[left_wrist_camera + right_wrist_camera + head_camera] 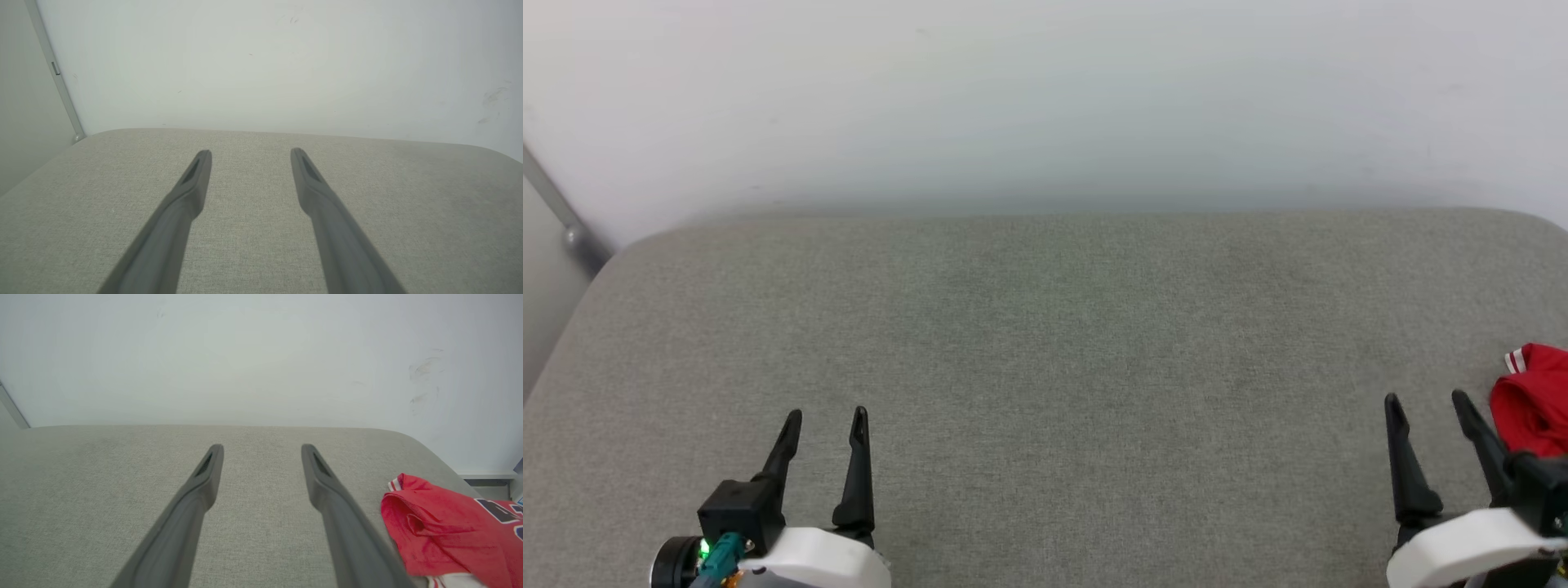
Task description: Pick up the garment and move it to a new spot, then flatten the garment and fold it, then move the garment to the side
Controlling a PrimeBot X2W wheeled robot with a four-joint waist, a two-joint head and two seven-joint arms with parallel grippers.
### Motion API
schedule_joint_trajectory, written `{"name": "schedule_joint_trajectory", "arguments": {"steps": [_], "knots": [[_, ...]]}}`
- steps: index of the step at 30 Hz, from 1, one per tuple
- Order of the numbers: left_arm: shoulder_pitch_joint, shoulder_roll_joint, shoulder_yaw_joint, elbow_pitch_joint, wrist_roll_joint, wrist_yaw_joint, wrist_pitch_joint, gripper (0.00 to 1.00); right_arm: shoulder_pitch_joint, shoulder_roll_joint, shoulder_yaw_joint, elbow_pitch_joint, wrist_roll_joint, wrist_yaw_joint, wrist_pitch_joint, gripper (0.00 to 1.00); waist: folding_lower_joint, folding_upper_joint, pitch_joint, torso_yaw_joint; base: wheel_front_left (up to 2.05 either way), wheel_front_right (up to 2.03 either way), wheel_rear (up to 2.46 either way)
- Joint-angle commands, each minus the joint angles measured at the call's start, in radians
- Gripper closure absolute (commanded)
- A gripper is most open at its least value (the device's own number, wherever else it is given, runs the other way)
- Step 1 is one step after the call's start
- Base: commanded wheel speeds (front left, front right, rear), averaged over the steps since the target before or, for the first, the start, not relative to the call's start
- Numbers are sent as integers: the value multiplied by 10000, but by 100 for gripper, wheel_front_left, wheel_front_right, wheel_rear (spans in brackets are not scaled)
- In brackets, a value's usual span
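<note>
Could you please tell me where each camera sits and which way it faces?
Head view: on the head, looking forward and down at the grey padded surface and wall; open left gripper lower left, open right gripper lower right, garment at the right edge.
Left wrist view: on the left wrist, looking along its fingers across the surface to the wall.
Right wrist view: on the right wrist, facing likewise; the garment lies right of its fingers.
Shared: head and right wrist views show the garment.
</note>
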State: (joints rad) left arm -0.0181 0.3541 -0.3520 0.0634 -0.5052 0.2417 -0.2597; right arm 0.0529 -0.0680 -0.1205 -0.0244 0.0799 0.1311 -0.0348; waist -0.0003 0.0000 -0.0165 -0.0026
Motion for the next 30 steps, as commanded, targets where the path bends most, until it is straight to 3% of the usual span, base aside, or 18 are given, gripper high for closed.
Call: {"name": "schedule_joint_trajectory", "arguments": {"steps": [1,10,27,28,30], "knots": [[143,-24,-11,17,39,9,-48,0,304,70,67,-223,-15,-8,68,0,3,0,-141,84,0,0,0],[299,-192,-147,311,75,-272,-64,0,1276,184,258,-1368,8,-8,523,0,3,0,-308,45,0,0,0],[322,-363,122,324,160,-459,-73,0,1263,190,399,-1358,282,-7,567,0,3,0,-319,-19,0,0,0],[309,-345,94,346,100,-456,3,100,1261,155,396,-1346,230,0,605,100,3,0,-318,-19,0,0,0],[338,-417,123,396,-49,-504,47,100,1260,156,437,-1234,371,0,572,100,3,0,-313,-20,0,0,0]]}}
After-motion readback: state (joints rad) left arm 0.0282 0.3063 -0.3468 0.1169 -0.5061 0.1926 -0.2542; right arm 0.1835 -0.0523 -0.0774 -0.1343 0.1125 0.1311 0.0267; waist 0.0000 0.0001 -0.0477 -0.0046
